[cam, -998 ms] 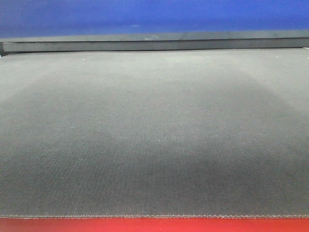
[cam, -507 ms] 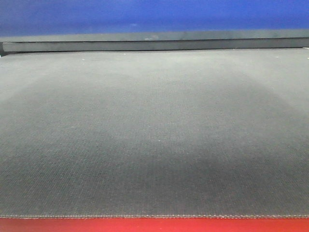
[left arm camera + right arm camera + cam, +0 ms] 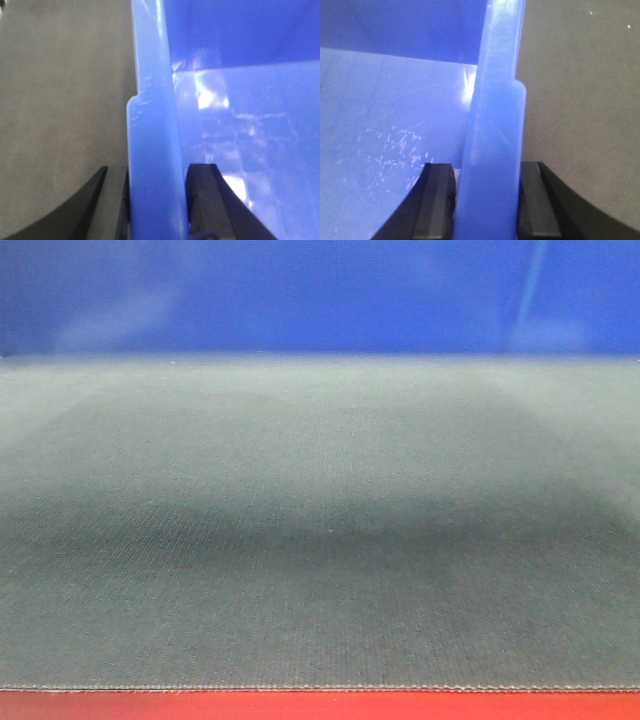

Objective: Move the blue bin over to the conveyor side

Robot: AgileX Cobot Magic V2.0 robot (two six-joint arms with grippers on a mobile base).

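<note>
**Blue bin held by both rims at the far edge of the belt**

The conveyor [image 3: 320, 540] filled most of the front view: a wide, dark grey belt of fine woven texture, with a bright red edge strip [image 3: 320, 706] running along its near side. Beyond the belt's far edge, the blue bin [image 3: 300, 295] spanned the full width of the picture as a glossy blue wall, blurred, with a faint vertical rib toward the right. Whether the bin touched the belt or hung just above it could not be told from this view.

In the left wrist view, the bin's thickened rim [image 3: 152, 150] ran upright through the frame, its scuffed, shiny inside to the right and grey belt surface [image 3: 60, 100] to the left. The left gripper [image 3: 155, 210] was clamped on that rim, one black finger [image 3: 112, 205] pressed against each face.

In the right wrist view the picture mirrored this: the right gripper [image 3: 487, 205] was closed on the opposite rim [image 3: 495, 125], a black finger [image 3: 437, 200] on either side, with the bin's scratched interior to the left and grey surface to the right.
</note>
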